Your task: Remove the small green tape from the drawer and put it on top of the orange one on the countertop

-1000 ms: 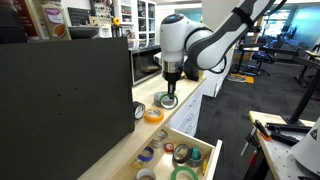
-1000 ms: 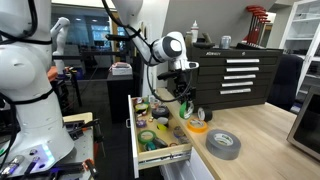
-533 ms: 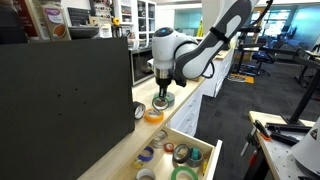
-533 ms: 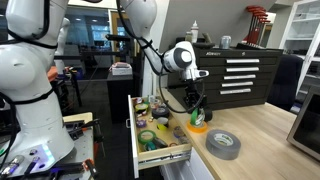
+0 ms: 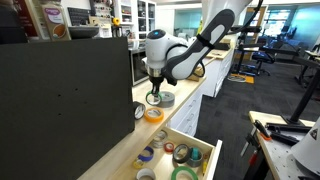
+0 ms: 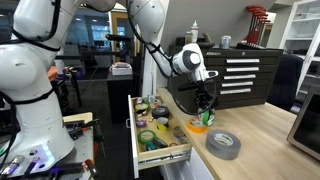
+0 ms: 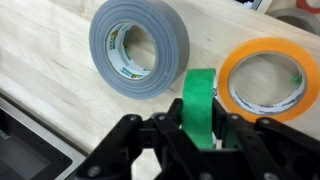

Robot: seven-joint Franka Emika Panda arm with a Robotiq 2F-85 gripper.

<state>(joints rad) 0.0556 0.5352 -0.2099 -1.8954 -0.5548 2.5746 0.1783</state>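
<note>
sitting at 10 o'clock on the countertop (image 7: 40,60): grey roll (image 7: 130,45). gripper (image 7: 200,128) clamped on the small green tape (image 7: 200,92), edge-on, in the air, the orange one (image 7: 268,78) at its 2 o'clock. light stiff ring, likely slick; pinching across the flat faces suits it.

small tape (image 7: 200,100): bright green
flat roll (image 7: 268,78): orange
wide roll (image 7: 138,55): grey, white printed core
bench (image 7: 45,55): pale beige wood grain
hand (image 7: 200,135): black
drawer (image 6: 165,153): light wood
</note>
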